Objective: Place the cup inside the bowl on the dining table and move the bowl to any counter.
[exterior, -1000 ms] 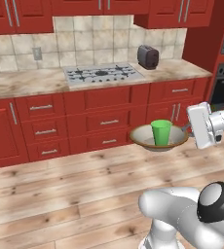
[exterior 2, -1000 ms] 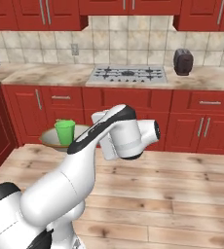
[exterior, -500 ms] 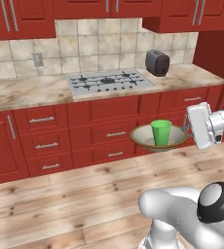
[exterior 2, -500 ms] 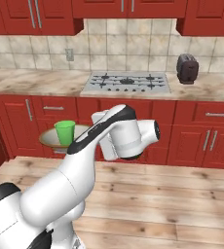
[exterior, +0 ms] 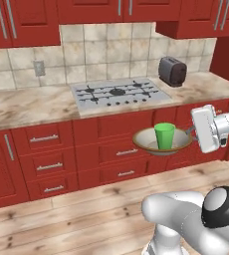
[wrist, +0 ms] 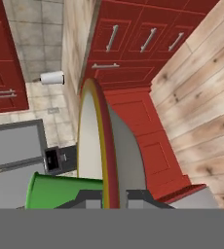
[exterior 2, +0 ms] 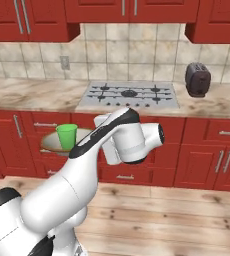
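The wide beige bowl (exterior: 149, 141) hangs level in the air in front of the red cabinets, with the green cup (exterior: 164, 135) standing upright inside it. My gripper (exterior: 190, 132) is shut on the bowl's right rim. From the right base view, the bowl (exterior 2: 49, 143) and cup (exterior 2: 66, 136) show left of my arm. In the hand view the brown-gold rim of the bowl (wrist: 104, 146) runs edge-on between my fingertips (wrist: 87, 198), and the cup (wrist: 60, 191) lies at lower left. The counter (exterior: 32, 107) stretches behind and above the bowl. The dining table is out of view.
A steel cooktop (exterior: 119, 93) is set in the counter's middle, with a dark toaster (exterior: 171, 71) to its right and a wall outlet (exterior: 38, 68) on the tiles. Red drawers with silver handles (exterior: 44, 138) stand below. Wooden floor (exterior 2: 187, 220) lies in front.
The whole picture has shifted: the base has driven nearer to the counter, which now looks larger. The bowl and cup have stayed in the same grip.
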Available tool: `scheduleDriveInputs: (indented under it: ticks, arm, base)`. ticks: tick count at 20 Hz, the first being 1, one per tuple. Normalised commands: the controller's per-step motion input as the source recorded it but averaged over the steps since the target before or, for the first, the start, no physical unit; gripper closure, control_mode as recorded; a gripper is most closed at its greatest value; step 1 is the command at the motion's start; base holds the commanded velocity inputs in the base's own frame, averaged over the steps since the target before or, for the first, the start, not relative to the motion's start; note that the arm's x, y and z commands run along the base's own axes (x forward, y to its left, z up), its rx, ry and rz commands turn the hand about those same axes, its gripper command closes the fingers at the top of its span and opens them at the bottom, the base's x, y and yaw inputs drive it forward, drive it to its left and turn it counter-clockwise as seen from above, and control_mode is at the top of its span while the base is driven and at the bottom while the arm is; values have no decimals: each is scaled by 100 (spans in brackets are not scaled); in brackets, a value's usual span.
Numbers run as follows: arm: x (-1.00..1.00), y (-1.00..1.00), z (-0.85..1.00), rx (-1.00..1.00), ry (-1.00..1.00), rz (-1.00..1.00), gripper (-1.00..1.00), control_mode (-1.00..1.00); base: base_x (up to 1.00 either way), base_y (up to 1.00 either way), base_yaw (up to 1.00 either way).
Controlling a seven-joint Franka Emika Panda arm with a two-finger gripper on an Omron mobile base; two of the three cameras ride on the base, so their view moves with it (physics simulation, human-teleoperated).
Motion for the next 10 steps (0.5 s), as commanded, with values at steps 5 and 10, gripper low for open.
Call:
scheduleDriveInputs:
  ticks: [5, 10]
  arm:
    - [0, 0, 0, 0, 0, 0, 100, 100]
    - [0, 0, 0, 0, 0, 0, 100, 100]
  base:
    - [71, 12, 0]
    - [71, 15, 0]
